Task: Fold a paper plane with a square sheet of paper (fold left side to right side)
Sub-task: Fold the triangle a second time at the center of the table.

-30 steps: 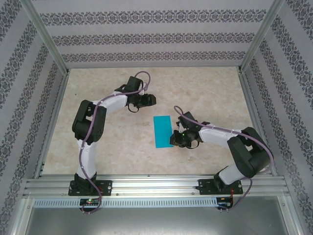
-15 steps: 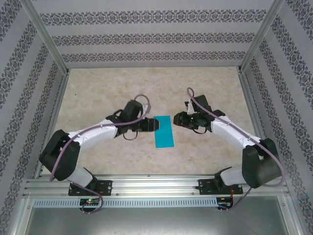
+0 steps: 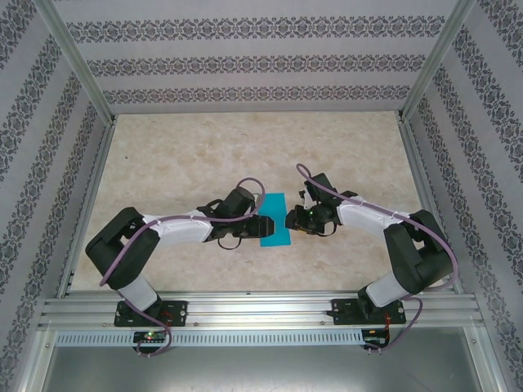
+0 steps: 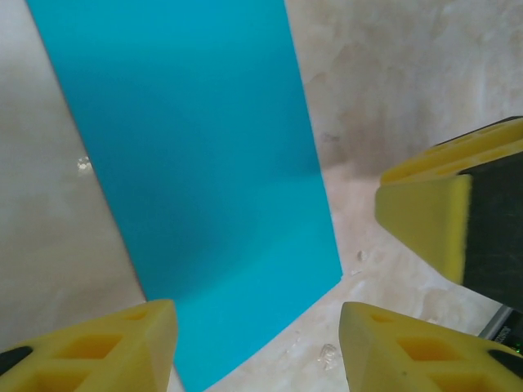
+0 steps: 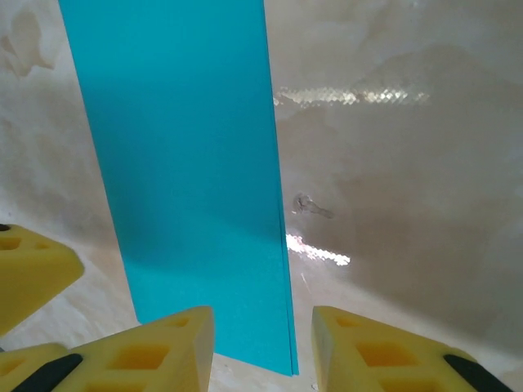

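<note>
The square sheet of paper (image 3: 274,219) is bright teal and lies flat on the table as a narrow rectangle, two layers showing along its long edge (image 5: 278,245). A paper plane is out of view. My left gripper (image 3: 261,226) is low at the sheet's left side, open, with the sheet's near corner (image 4: 245,327) lying between its yellow fingers (image 4: 409,343). On the opposite side, my right gripper (image 3: 292,219) is open, its fingers (image 5: 163,351) straddling the layered edge. The two grippers face each other across the paper, close together. Nothing is lifted.
The beige marbled table (image 3: 188,155) spreads around the paper. Aluminium frame rails (image 3: 261,310) run along the near edge and up the sides, with patterned walls behind. The right gripper's yellow finger (image 4: 425,220) stands close to my left gripper.
The left gripper has moved toward the near end of the sheet and closer to the right one. The paper has stayed where it was.
</note>
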